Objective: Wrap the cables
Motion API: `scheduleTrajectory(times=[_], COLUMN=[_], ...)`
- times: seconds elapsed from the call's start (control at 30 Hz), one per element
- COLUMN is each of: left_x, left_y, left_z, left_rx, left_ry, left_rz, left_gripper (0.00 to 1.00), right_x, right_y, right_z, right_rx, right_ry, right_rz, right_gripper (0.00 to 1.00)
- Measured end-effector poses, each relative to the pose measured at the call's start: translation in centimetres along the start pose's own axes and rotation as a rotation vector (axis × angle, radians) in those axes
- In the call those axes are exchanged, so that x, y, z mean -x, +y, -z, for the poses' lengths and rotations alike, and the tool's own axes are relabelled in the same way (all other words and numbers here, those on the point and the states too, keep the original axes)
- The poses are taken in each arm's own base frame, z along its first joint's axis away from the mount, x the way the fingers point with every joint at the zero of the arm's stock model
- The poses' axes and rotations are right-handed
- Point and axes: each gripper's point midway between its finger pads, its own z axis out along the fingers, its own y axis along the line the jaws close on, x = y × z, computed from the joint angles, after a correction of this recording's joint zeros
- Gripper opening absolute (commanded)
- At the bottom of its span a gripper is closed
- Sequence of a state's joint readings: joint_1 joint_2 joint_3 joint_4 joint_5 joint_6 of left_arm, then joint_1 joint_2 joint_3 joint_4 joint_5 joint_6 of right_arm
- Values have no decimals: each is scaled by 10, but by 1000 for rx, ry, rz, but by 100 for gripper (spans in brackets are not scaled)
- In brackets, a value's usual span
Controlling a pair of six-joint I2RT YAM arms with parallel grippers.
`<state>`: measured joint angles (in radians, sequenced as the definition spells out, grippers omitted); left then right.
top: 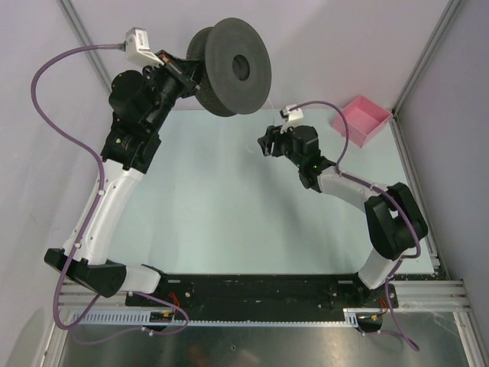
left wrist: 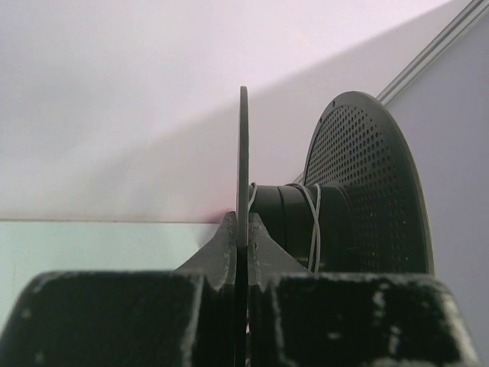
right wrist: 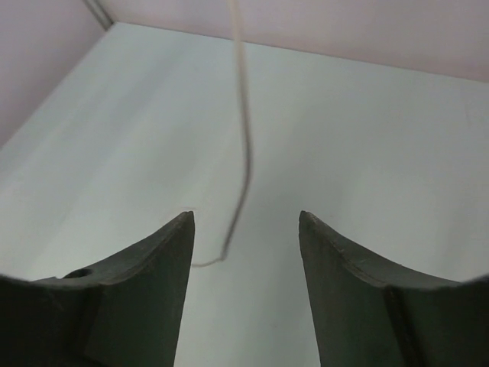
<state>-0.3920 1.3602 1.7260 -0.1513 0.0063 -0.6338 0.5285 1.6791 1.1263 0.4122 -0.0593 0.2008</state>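
My left gripper [top: 191, 73] is raised at the back of the table. It is shut on the near flange [left wrist: 243, 153] of the dark grey spool [top: 229, 65], which it holds in the air with one perforated flange turned towards the top camera. A few turns of the thin whitish cable [left wrist: 315, 222] lie on the spool's hub. My right gripper [top: 262, 143] is open, low over the table below the spool. In the right wrist view the cable [right wrist: 244, 153] hangs down between the open fingers [right wrist: 172, 252]. Its free end curls towards the left finger, and I cannot tell whether it touches.
A pink open box [top: 363, 118] stands at the table's back right corner. The pale green table top [top: 214, 206] lies between the arms. Walls with metal frame posts close in the back and sides. Purple cables loop along both arms.
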Motion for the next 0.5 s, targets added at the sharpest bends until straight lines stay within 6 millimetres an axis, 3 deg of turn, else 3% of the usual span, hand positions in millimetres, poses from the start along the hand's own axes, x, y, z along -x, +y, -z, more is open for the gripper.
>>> scheduleTrajectory(times=[0.1,0.27,0.33,0.5], left_x=[0,1,2,11], left_y=[-1,0,2,18], left_z=[0,0,0,-2], left_rx=[0,5,13,84], left_ry=[-1,-4,-10,-53], left_rz=[16,23,22,13], left_gripper=[0,0,0,0], right_x=[-14,-25,-29,-49], right_y=[-10,-18,-19,-9], right_z=[-8,-17,-18,-14], right_rx=[-66,-113,-112,-26], right_ry=[10,18,26,119], right_rz=[23,46,49,97], right_gripper=[52,8,2,0])
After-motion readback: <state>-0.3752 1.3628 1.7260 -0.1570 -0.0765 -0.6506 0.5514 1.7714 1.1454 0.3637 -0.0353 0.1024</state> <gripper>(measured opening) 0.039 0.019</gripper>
